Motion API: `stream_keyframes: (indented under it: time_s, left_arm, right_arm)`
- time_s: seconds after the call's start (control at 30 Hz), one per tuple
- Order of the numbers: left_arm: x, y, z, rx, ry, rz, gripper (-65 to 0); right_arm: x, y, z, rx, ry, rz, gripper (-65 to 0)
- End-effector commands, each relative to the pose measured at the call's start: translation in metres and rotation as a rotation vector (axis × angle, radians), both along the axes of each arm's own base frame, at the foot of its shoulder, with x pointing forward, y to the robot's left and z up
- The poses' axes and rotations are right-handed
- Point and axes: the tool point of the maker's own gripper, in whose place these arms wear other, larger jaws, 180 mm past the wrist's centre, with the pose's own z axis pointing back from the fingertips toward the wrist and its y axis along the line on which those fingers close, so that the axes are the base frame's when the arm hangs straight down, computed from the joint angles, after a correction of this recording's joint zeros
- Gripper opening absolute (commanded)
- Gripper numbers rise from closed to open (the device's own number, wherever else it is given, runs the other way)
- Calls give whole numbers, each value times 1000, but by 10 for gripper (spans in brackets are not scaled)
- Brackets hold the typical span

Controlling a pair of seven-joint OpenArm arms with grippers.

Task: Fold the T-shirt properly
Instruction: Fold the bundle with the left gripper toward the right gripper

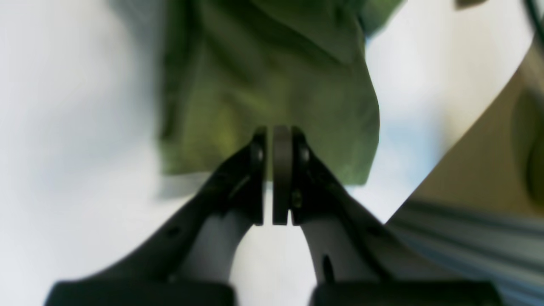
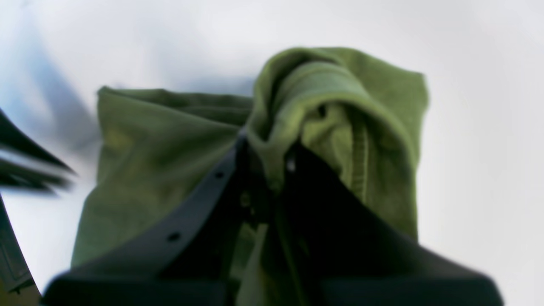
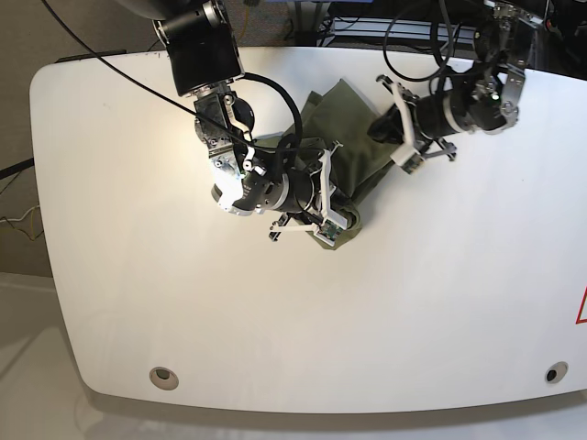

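The olive-green T-shirt [image 3: 347,119] lies bunched on the white table [image 3: 440,293] between my two arms. My right gripper [image 3: 332,222] is shut on a gathered fold at the shirt's near end. In the right wrist view the cloth [image 2: 161,161] bulges out between the fingers of that gripper [image 2: 272,170]. My left gripper [image 3: 378,128] is at the shirt's right edge. In the blurred left wrist view this gripper [image 1: 278,131] is shut, with its tips clear of the cloth [image 1: 263,76]. No cloth shows between the fingers. The white neck label is hidden.
Black cables [image 3: 431,37] loop over the table's back edge by the left arm. A grey metal rail [image 1: 467,238] shows at the lower right of the left wrist view. Two round holes [image 3: 163,376] [image 3: 550,374] sit near the table's front edge.
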Motion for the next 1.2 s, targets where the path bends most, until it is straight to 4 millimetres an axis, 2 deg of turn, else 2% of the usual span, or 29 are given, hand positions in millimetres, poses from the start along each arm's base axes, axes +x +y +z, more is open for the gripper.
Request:
stream_keyframes:
  time_s: [0.0,0.13,0.33,0.6,0.73,0.93,1.0,1.07,1.17]
  left_arm:
    - [-3,-10,-5,-24,34,-14,-597]
    - [1,-5,-6,-20,52,-2,-430]
    - [-2,0,-11,-20,85,8,-328]
    - [2,8,-7,-25,79,35,-315]
    - [2,7,0,-59,71,46,-286]
    - [1,16,2,-91,85,93,-273]
    - [0,19,0,-112,83,116,-317]
    - [2,24,-1,-109,62,138,-365]
    - [8,29,-2,-105,29,167,-477]
  right_arm:
    - [2,5,15,3,-65,16,-597]
    - [0,3,11,-57,-99,36,-463]
    - [-7,3,-8,-223,-167,97,-246]
    - [-5,8,11,-217,-233,88,-231]
    - [-5,14,25,-170,-254,86,-267]
    - [-1,14,24,-134,-218,59,-484]
    - [9,1,14,-153,-190,19,-571]
    - [11,-2,7,-156,-166,8,-568]
    - [12,-7,-4,-159,-127,-5,-582]
